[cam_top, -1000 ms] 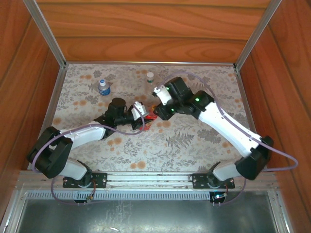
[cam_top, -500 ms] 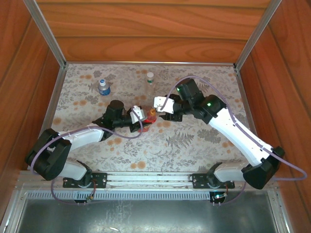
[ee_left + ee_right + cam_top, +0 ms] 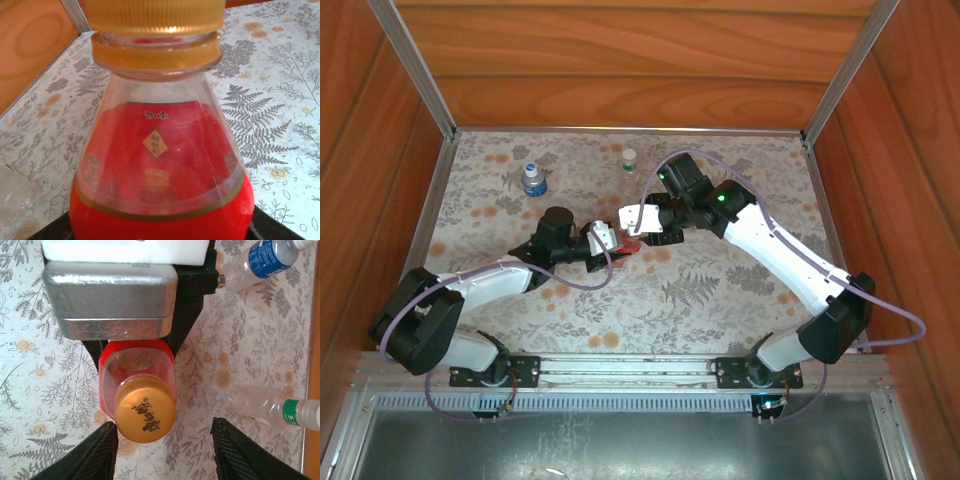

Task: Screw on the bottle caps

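Left gripper (image 3: pixel 138 346): clenched on the red bottle (image 3: pixel 160 165), low on its body; bottle upright above the surface (image 3: pixel 30 390)
Right gripper (image 3: pixel 164 427): released; fingers (image 3: pixel 95 455) either side of the orange cap (image 3: pixel 145 415), not touching it
Cap: on the red bottle's neck; whether fully threaded, cannot tell
Risk, off-centre close: cap sits nearer one finger; that finger would likely land first and shove the neck sideways
Risk, cross-thread: a tilted cap could jam
Risk, slip: the low hold may let the red bottle spin with the twist
Risk, neighbour: slim clear bottle (image 3: pixel 270 407) lies near the red bottle; a wide wrist turn could knock it
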`<state>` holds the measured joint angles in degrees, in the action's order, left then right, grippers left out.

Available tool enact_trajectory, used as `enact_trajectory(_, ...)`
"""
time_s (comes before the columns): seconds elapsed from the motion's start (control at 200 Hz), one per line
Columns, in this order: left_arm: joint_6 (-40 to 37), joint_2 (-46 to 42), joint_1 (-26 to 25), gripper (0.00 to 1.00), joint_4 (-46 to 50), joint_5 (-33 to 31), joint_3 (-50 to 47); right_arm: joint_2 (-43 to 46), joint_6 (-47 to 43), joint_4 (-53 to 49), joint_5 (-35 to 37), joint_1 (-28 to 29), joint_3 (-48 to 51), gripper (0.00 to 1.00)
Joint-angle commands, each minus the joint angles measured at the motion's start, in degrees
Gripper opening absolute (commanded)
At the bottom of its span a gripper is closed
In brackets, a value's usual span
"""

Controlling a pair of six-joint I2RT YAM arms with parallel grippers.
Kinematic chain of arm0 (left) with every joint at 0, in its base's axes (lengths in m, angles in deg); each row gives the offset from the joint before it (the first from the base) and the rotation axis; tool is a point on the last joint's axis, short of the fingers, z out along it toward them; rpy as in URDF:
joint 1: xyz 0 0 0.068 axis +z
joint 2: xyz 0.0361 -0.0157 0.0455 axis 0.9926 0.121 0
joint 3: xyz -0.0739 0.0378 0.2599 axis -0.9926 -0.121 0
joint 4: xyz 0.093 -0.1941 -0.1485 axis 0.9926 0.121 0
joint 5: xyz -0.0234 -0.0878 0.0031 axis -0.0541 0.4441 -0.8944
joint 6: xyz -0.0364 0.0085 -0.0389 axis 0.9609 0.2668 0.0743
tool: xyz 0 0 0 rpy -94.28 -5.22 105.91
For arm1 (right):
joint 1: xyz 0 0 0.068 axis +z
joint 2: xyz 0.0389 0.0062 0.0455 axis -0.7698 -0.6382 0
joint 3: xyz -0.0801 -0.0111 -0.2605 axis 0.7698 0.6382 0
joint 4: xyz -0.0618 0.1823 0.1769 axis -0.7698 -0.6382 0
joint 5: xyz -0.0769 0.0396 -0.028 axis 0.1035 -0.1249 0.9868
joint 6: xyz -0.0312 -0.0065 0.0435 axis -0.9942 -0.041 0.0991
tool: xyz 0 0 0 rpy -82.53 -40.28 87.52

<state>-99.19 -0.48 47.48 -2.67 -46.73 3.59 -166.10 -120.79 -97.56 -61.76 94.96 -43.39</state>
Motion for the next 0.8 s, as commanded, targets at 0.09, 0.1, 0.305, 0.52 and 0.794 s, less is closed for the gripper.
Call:
enact_trajectory(0.09, -1.8, -1.5, 0.2, 0.50, 0.1, -0.4, -1.3, -2.0, -4.0, -1.9, -3.0, 0.9, -2.1, 0.45)
enact_trajectory(0.1, -1.8, -1.6, 0.2, 0.50, 0.1, -0.4, -1.3, -2.1, -4.0, -2.0, -3.0, 0.9, -2.2, 0.44)
enact_trajectory(0.305, -2.2, -1.9, 0.2, 0.50, 0.3, -0.8, -1.4, -3.6, -3.6, -4.2, -3.9, 0.9, -3.8, 0.35)
enact_trajectory(0.52, -2.3, -2.2, 0.2, 0.50, 0.3, -1.4, -1.2, -4.0, -1.2, -5.1, -3.9, 0.9, -4.2, 0.30)
enact_trajectory(0.794, -1.6, -1.4, 0.2, 0.50, 0.3, -3.8, 0.8, -3.4, 31.9, -0.1, -2.1, 0.9, -4.3, 0.11)
